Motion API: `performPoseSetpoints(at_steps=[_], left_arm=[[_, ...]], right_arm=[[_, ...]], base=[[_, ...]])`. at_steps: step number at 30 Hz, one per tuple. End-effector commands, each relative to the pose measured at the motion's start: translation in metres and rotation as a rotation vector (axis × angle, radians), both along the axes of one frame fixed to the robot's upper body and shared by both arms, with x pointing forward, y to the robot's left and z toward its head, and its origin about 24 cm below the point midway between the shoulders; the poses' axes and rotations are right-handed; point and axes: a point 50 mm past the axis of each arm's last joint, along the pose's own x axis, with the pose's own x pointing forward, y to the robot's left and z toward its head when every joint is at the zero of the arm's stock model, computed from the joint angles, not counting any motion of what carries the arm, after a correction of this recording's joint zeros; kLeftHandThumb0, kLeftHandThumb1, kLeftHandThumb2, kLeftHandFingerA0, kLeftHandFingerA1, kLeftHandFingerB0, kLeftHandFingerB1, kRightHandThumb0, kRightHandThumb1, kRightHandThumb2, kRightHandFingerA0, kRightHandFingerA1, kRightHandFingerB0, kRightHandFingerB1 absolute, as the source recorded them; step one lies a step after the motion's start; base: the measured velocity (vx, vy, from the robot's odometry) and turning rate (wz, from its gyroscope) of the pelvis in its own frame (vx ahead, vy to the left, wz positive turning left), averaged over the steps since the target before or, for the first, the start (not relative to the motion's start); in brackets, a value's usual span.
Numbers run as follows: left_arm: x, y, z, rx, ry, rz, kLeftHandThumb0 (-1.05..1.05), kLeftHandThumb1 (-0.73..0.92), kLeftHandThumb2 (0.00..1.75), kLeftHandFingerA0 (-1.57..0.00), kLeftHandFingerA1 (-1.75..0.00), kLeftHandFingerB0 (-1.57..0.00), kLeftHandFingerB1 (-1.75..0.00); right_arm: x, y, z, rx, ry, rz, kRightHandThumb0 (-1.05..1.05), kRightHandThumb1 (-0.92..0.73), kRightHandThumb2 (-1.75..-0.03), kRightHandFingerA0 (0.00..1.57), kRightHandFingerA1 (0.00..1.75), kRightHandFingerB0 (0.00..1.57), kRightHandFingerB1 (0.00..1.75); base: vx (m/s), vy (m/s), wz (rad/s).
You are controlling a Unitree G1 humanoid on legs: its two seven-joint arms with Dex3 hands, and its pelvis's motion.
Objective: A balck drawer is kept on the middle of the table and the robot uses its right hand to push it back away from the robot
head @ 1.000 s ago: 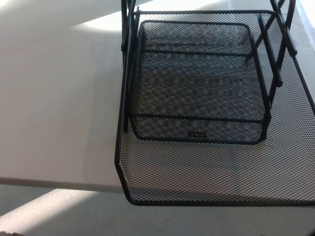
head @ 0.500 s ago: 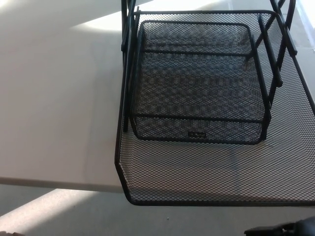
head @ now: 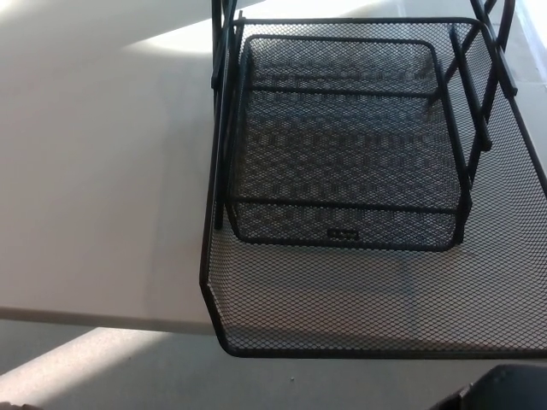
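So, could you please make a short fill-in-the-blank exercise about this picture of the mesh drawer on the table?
1. The black wire mesh drawer sticks out past the near edge of the ____ table.
2. The smaller black mesh tray sits ____ the pulled-out drawer.
3. A dark part of the robot shows at the bottom ____ corner of the picture.

Missing words: white; above; right

A: White table [head: 102, 188], sunlit patch up at eleven o'clock.

B: And at three o'clock, the black mesh drawer [head: 359, 299] sits on it, front overhanging the near edge.
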Motion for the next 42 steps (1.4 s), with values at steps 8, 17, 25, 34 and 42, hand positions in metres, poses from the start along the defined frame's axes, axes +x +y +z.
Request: performPoseSetpoints(at_steps=[8,17,25,34,42], left_arm=[[-0.001,0.007,0.004,0.019,0.012,-0.030,-0.54,0.75,0.63,-0.50,-0.38,-0.34,-0.33],[-0.001,0.006,0.004,0.013,0.013,-0.029,-0.54,0.75,0.63,-0.49,-0.38,-0.33,-0.33],[0.000,0.006,0.004,0.022,0.018,-0.033,-0.56,0.72,0.63,-0.47,-0.38,-0.32,-0.33],[0.000,0.005,0.003,0.026,0.018,-0.032,-0.55,0.74,0.63,-0.48,-0.38,-0.32,-0.32],[0.000,0.005,0.003,0.025,0.011,-0.038,-0.54,0.74,0.62,-0.51,-0.38,-0.34,-0.33]], right_arm=[[0.017,0.015,-0.014,-0.180,0.312,0.132,-0.54,-0.79,-0.64,0.53,0.41,0.37,0.34],[0.033,0.023,-0.022,-0.245,0.342,0.125,-0.57,-0.81,-0.64,0.51,0.40,0.36,0.33],[0.050,0.028,-0.015,-0.263,0.324,0.102,-0.58,-0.81,-0.64,0.47,0.40,0.35,0.34],[0.063,0.036,-0.002,-0.279,0.279,0.092,-0.55,-0.80,-0.64,0.49,0.41,0.37,0.34],[0.070,0.043,0.000,-0.294,0.271,0.094,-0.54,-0.80,-0.64,0.49,0.40,0.37,0.34]], base=[[0.00,0.000,0.00],[0.00,0.000,0.00],[0.00,0.000,0.00],[0.00,0.000,0.00],[0.00,0.000,0.00]])
